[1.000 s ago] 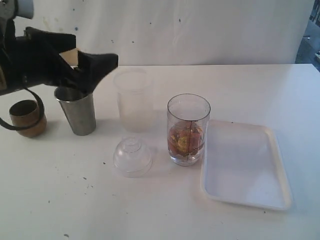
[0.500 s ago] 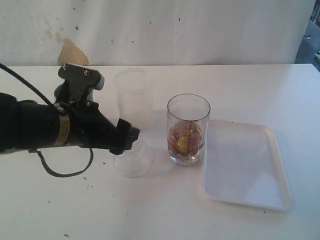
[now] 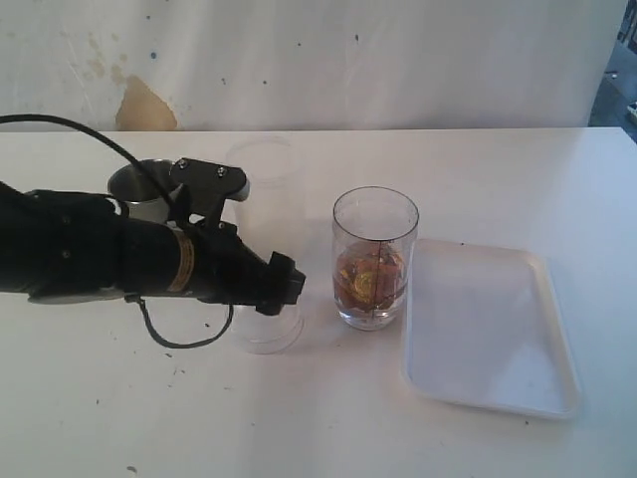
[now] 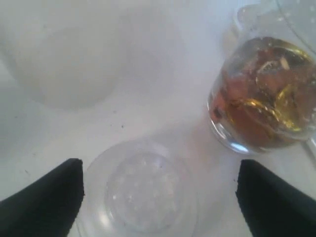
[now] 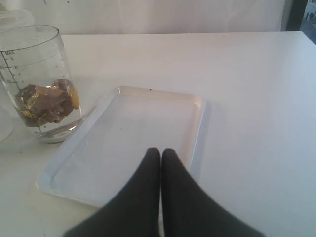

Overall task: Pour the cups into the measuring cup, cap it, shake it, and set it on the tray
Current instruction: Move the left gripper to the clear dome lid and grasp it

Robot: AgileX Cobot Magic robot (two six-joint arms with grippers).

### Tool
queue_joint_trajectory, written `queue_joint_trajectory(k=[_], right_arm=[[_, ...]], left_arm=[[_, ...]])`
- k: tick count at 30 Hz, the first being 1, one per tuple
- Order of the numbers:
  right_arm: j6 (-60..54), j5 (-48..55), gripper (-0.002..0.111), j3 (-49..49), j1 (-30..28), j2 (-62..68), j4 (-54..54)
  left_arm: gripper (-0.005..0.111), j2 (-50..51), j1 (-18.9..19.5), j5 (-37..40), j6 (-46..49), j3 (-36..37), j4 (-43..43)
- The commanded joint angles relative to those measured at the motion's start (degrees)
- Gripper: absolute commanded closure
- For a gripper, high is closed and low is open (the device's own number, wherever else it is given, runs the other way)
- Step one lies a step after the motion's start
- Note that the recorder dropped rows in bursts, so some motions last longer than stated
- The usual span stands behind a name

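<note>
1. A white tabletop flecked with dark specks is seen, backed by a white wall with a brown flaked patch at upper left of the exterior view.
2. One measuring cup is counted, standing uncapped at mid frame just left of the one tray, with brown and gold pieces in its bottom.
3. One steel tumbler, one frosted cup and one clear domed lid are also counted.
4. The left claw is held open, its fingers on either side of the lid.
5. The right claw is shown closed, finger against finger, above the tray's edge.
</note>
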Motion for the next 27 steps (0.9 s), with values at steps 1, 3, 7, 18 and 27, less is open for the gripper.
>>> queue_joint_trajectory(k=[1, 3, 7, 18, 27], right_arm=[[0.3, -0.1, 0.108, 0.3, -0.1, -0.2, 0.0], [0.3, -0.1, 0.108, 0.3, -0.1, -0.2, 0.0], [0.3, -0.1, 0.108, 0.3, -0.1, -0.2, 0.0], [0.3, -0.1, 0.108, 0.3, -0.1, -0.2, 0.0], [0.3, -0.1, 0.108, 0.3, -0.1, -0.2, 0.0]], left_arm=[[0.027, 1.6, -0.1, 1.1, -0.5, -2.1, -0.6], [0.027, 2.5, -0.1, 1.3, -0.6, -2.1, -0.6], [0.027, 3.7, -0.1, 4.1, -1.8, -2.0, -0.6], [0.027, 3.8, -0.1, -0.9, -1.7, -2.0, -0.6], [0.091, 3.8, -0.2, -1.9, -1.7, -2.0, -0.6]])
